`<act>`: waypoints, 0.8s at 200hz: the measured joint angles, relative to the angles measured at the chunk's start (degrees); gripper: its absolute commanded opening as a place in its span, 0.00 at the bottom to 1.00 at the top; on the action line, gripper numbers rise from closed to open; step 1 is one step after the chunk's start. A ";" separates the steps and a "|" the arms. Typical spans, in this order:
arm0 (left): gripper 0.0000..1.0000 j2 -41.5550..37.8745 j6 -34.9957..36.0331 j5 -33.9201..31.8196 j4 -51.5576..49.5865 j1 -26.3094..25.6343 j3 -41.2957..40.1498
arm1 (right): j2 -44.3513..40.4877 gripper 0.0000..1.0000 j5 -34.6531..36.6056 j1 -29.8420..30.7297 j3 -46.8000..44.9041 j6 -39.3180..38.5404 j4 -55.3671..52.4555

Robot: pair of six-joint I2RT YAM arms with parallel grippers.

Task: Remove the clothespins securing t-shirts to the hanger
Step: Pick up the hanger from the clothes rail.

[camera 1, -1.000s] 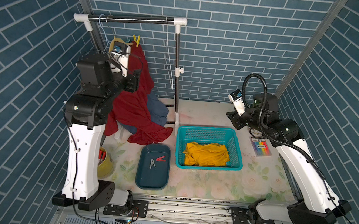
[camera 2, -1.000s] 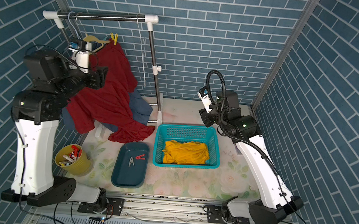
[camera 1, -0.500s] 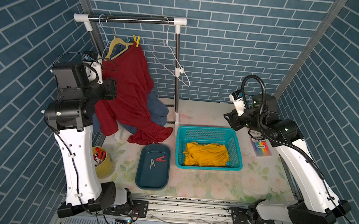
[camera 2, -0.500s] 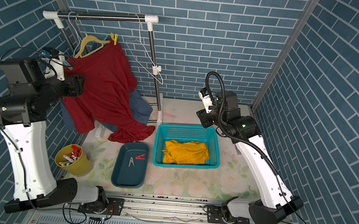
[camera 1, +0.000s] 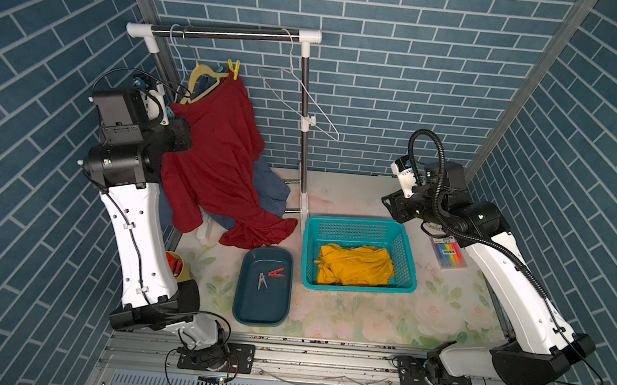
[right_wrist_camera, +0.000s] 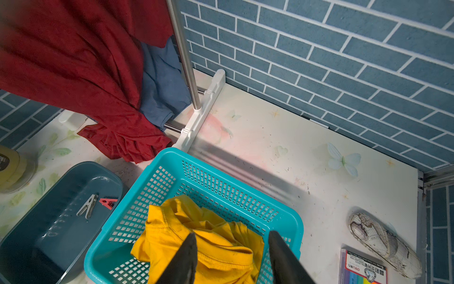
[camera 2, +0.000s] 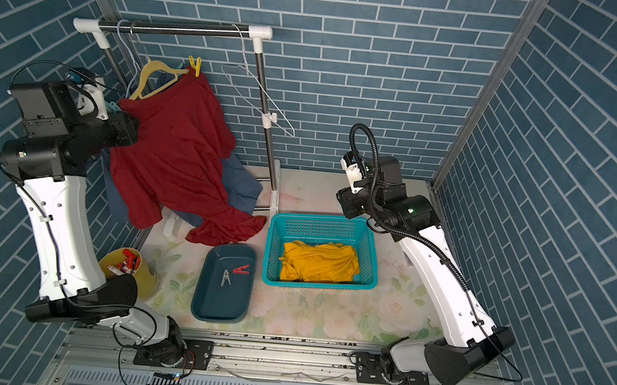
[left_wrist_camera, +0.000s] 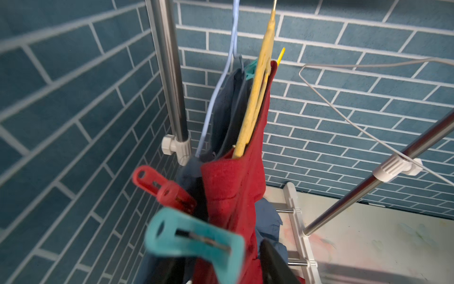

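Fingers (left_wrist_camera: pixel 270 260) on our left gripper (left_wrist_camera: pixel 216 268) sit either side of the teal pin (left_wrist_camera: pixel 194 246), up at the left shoulder of the red shirt (camera 1: pixel 218 155). We only get one finger clearly in the left wrist view and the pin is a blur, so we can't tell if they're actually pinching it or just bracketing it with a gap. A red pin (left_wrist_camera: pixel 164 190) sits just beyond, on the blue shirt (camera 1: pixel 269 190) side as far as we can make out. Both shirts hang on the rack (camera 1: pixel 233 33), the red one on a yellow hanger (left_wrist_camera: pixel 255 98) with a yellow pin (camera 1: pixel 234 69) at its right shoulder.

So we reckon the step in hand is getting the teal pin off. Next move needs a firm squeeze on the pin's tails so its mouth opens. After that it's a pull straight off the cloth without dragging the hanger along the bar, and a carry down to the tray (camera 1: pixel 258 307). A grey pin (camera 1: pixel 261 281) and a loose red pin (camera 1: pixel 277 273) already lie in there.

Further right, the yellow shirt (camera 1: pixel 353 269) is in the basket (camera 1: pixel 353 228), off its hanger. Our right gripper (right_wrist_camera: pixel 232 248) hovers over that basket with fingers apart and nothing between them.
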 measured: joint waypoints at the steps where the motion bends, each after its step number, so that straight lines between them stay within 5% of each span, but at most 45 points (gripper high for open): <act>1: 0.43 0.02 -0.15 0.24 0.07 0.02 -0.22 | 0.04 0.48 0.00 -0.02 0.02 -0.02 0.00; 74: 0.00 -4.87 -2.73 10.14 2.19 0.13 -8.68 | 0.37 0.48 0.15 -0.20 -0.09 -0.50 0.68; 160: 0.00 -6.56 -8.90 17.59 5.86 0.13 -6.45 | -6.69 0.48 0.83 -0.28 -7.06 -0.63 2.45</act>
